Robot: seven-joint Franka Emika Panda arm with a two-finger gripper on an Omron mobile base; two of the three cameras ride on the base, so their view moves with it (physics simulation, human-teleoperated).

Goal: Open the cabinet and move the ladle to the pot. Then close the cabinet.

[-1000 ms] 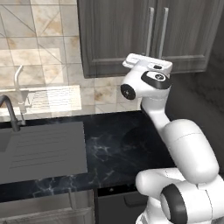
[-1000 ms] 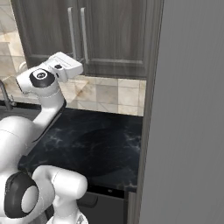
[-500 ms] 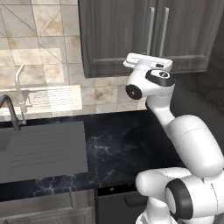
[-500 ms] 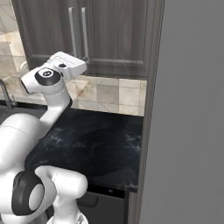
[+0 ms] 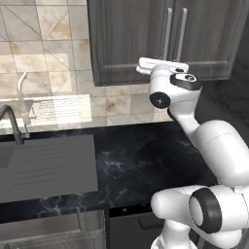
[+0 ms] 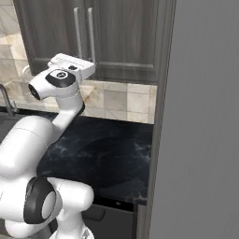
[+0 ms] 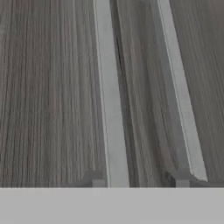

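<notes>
Where grain runs vertically, the cabinet (image 7: 52, 87) bears smooth silver bar handles (image 7: 111, 109).

Cabinet (image 5: 131, 39) matt wood grain (grey-brown), handles (image 7: 111, 109) brushed metal, counter (image 5: 146, 160) glossy marble

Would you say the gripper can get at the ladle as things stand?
Probably not yet. Both doors of the cabinet are shut, so nothing inside is reachable. The gripper sits right at the bar handles, and nothing stands between them.
</notes>
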